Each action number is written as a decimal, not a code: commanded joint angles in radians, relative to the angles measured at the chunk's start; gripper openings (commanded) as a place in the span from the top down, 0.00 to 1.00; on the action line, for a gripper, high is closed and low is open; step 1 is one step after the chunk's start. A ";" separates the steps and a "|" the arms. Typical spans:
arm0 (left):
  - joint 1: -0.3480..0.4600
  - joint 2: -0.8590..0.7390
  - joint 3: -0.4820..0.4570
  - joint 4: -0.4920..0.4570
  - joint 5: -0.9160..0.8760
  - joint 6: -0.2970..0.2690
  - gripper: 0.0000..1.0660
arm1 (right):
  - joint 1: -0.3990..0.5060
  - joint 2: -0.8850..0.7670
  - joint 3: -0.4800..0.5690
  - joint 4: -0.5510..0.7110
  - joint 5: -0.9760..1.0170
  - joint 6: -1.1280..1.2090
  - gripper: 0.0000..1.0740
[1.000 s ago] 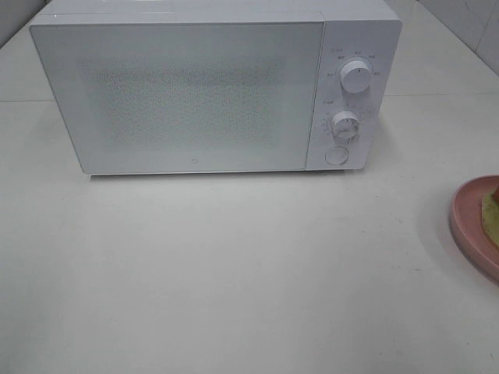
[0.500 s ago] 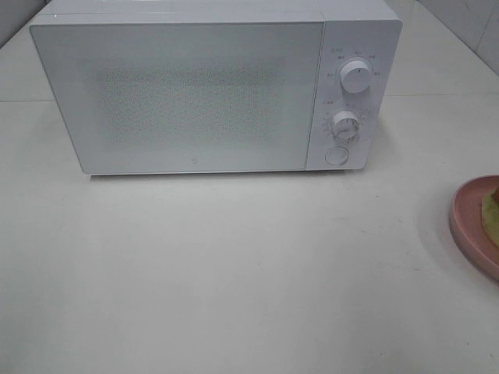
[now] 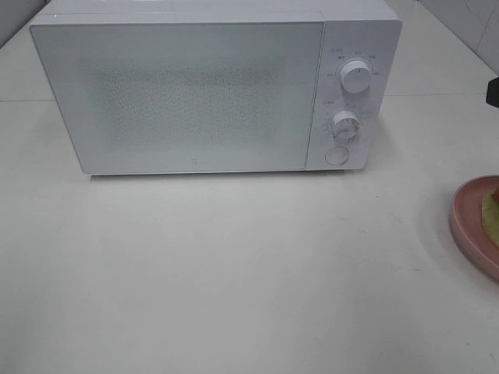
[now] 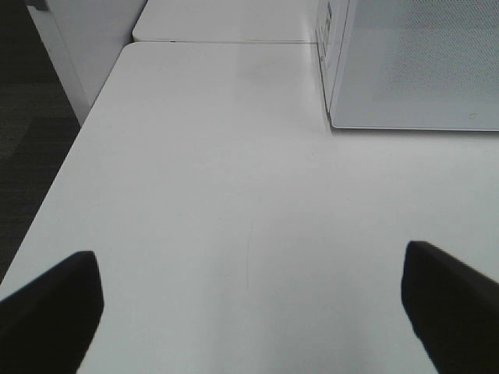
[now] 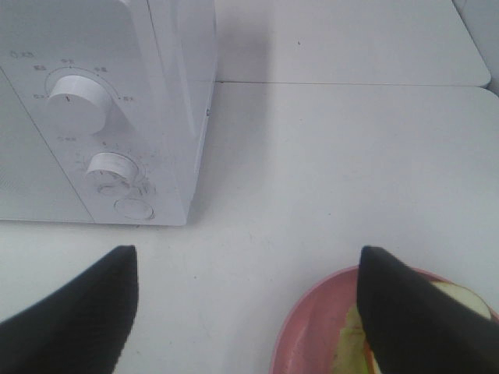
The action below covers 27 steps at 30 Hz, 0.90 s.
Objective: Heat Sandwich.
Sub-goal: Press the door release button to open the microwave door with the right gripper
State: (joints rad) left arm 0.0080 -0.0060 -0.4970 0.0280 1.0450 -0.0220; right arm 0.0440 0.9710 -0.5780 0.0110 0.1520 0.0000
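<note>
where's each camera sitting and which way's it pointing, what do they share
exterior high: mounted high in front, looking down at the white box-shaped microwave; only a dark sliver, likely arm, at the right edge.
left wrist: low over the white table, facing the microwave's left end; open left gripper shows.
right wrist: facing the microwave's dials, round pink plate and white-bread sandwich; open right gripper shows.
shared: all three see the microwave.

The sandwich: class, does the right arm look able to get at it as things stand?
Probably yes. The right gripper hangs open close to the pink plate, the sandwich lies uncovered on it, and nothing stands between them.
</note>
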 commanded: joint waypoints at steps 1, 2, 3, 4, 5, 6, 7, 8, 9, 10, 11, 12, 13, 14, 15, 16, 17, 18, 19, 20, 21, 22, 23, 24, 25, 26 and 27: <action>0.003 -0.025 0.003 0.002 -0.009 -0.004 0.08 | 0.004 0.038 -0.005 0.003 -0.052 0.006 0.29; 0.003 -0.025 0.003 0.002 -0.009 -0.004 0.08 | 0.004 0.053 -0.005 0.003 -0.068 0.006 0.29; 0.003 -0.025 0.003 0.002 -0.009 -0.004 0.08 | 0.004 0.071 -0.005 0.003 -0.080 0.006 0.29; 0.003 -0.025 0.003 0.002 -0.009 -0.004 0.08 | 0.004 0.105 -0.004 0.003 -0.110 0.006 0.29; 0.003 -0.025 0.003 0.002 -0.009 -0.004 0.08 | 0.004 0.105 -0.004 0.003 -0.110 0.006 0.29; 0.003 -0.025 0.003 0.002 -0.009 -0.004 0.08 | 0.004 0.118 -0.004 0.003 -0.123 0.006 0.29; 0.003 -0.025 0.003 0.002 -0.009 -0.004 0.08 | 0.004 0.133 -0.004 0.003 -0.140 0.006 0.29; 0.003 -0.025 0.003 0.002 -0.009 -0.004 0.08 | 0.004 0.144 -0.004 0.002 -0.158 0.006 0.29; 0.003 -0.025 0.003 0.002 -0.009 -0.004 0.08 | 0.004 0.166 -0.004 0.002 -0.195 0.006 0.29; 0.003 -0.025 0.003 0.002 -0.009 -0.004 0.08 | 0.004 0.166 -0.004 0.002 -0.195 0.006 0.29; 0.003 -0.025 0.003 0.002 -0.009 -0.004 0.08 | 0.006 0.175 -0.004 0.001 -0.215 0.006 0.29; 0.003 -0.025 0.003 0.002 -0.009 -0.004 0.08 | 0.014 0.185 -0.004 0.000 -0.235 0.006 0.29; 0.003 -0.025 0.003 0.002 -0.009 -0.004 0.08 | 0.034 0.201 -0.004 0.000 -0.273 0.000 0.29; 0.003 -0.025 0.003 0.002 -0.009 -0.004 0.08 | 0.047 0.209 -0.004 0.000 -0.295 0.000 0.29; 0.003 -0.025 0.003 0.002 -0.009 -0.004 0.08 | 0.047 0.209 -0.004 0.000 -0.295 0.000 0.29; 0.003 -0.025 0.003 0.002 -0.009 -0.004 0.08 | 0.060 0.217 -0.001 0.000 -0.313 0.000 0.29; 0.003 -0.025 0.003 0.002 -0.009 -0.004 0.08 | 0.076 0.227 0.004 0.000 -0.350 0.000 0.29; 0.003 -0.025 0.003 0.002 -0.009 -0.004 0.08 | 0.108 0.244 0.027 0.000 -0.430 0.000 0.29; 0.003 -0.025 0.003 0.002 -0.009 -0.004 0.08 | 0.108 0.244 0.027 0.000 -0.430 0.000 0.29; 0.003 -0.025 0.003 0.002 -0.009 -0.004 0.08 | 0.123 0.254 0.044 0.001 -0.478 0.000 0.29; 0.003 -0.025 0.003 0.002 -0.009 -0.004 0.08 | 0.134 0.264 0.058 0.005 -0.515 0.000 0.29; 0.003 -0.025 0.003 0.002 -0.009 -0.004 0.08 | 0.162 0.279 0.093 0.030 -0.589 -0.017 0.29; 0.003 -0.025 0.003 0.002 -0.009 -0.004 0.08 | 0.180 0.286 0.112 0.053 -0.629 -0.032 0.29; 0.003 -0.025 0.003 0.002 -0.009 -0.004 0.08 | 0.180 0.286 0.112 0.053 -0.629 -0.032 0.29; 0.003 -0.025 0.003 0.002 -0.009 -0.004 0.08 | 0.197 0.292 0.126 0.084 -0.670 -0.051 0.29; 0.003 -0.025 0.003 0.002 -0.009 -0.004 0.08 | 0.233 0.312 0.162 0.150 -0.753 -0.110 0.29; 0.003 -0.025 0.003 0.002 -0.009 -0.004 0.08 | 0.249 0.324 0.175 0.182 -0.786 -0.136 0.29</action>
State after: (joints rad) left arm 0.0080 -0.0060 -0.4970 0.0280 1.0450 -0.0220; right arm 0.2740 1.2880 -0.4200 0.1410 -0.5480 -0.0830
